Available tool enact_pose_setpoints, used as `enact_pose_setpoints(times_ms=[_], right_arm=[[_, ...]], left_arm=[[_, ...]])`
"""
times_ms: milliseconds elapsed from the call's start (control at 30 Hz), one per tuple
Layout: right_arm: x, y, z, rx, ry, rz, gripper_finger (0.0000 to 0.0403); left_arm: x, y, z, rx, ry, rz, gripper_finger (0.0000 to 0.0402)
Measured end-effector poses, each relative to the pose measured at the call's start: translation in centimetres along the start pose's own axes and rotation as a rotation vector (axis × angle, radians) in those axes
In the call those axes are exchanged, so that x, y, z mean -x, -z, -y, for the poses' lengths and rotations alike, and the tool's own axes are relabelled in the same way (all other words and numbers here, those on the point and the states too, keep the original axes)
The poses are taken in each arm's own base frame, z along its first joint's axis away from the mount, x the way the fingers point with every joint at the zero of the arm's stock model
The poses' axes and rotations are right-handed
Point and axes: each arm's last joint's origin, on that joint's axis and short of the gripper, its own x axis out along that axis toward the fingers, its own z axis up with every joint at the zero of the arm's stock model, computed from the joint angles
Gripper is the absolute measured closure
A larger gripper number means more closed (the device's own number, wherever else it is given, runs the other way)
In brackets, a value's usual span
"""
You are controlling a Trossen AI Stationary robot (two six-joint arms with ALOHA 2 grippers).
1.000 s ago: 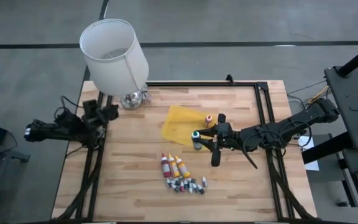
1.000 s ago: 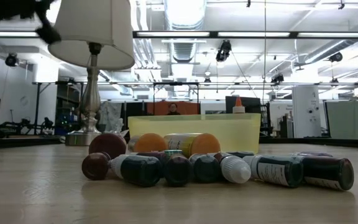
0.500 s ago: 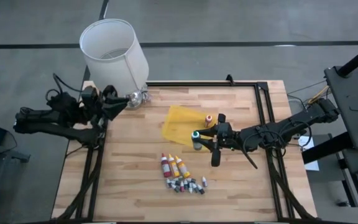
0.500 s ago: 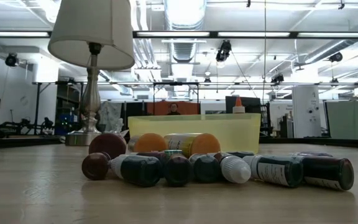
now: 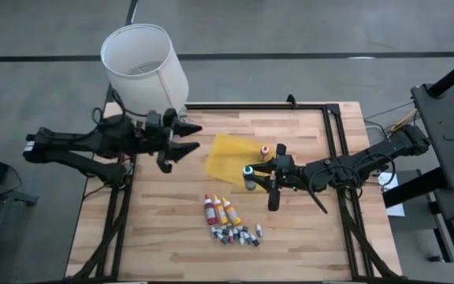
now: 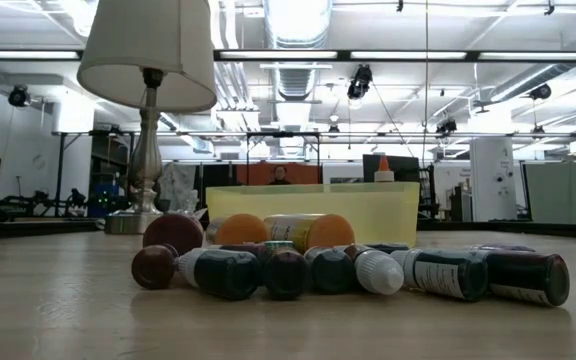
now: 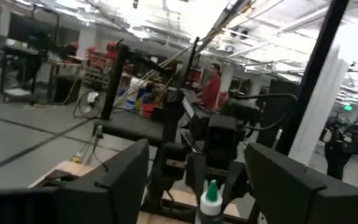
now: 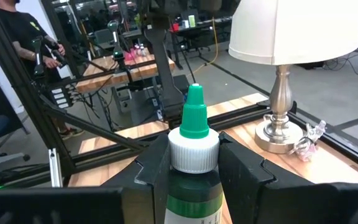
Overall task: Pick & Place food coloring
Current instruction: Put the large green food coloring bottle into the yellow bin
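Step in hand: you hold green-capped bottle (image 5: 248, 175) upright in right gripper (image 5: 252, 179), fingers clamped on it, at near edge of yellow tray (image 5: 225, 155). Next: carry over tray, let go. Rest of food coloring (image 5: 227, 220) lies near-centre on table (image 5: 164, 237). Left gripper (image 5: 181, 138), jaws wide, empty, has swung in from left edge beside lamp (image 5: 144, 71).

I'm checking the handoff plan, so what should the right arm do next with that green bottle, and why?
Probably carry it over the yellow tray and let go. The right end effector is shut on the green-capped bottle, held upright just beside the tray, while the left end effector is open and away from it.
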Motion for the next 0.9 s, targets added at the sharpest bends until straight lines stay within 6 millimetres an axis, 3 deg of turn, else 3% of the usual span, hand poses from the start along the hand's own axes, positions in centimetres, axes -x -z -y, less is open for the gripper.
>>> enact_pose_setpoints(times_ms=[367,500,900], right_arm=[[0.2,-1.2,-0.2,-0.036,-0.025,0.089,0.0298],[0.4,-2.3,-0.3,-0.051,-0.029,0.12,0.0298],[1.0,-6.6,-0.6,0.002,-0.027,0.224,0.0298]], left_arm=[[-4.3,2.3,0.2,-0.025,0.077,-0.143,0.0158],[-5.4,3.3,0.2,-0.002,0.109,-0.194,0.0158],[-8.9,3.9,0.7,-0.033,0.217,-0.232,0.0158]])
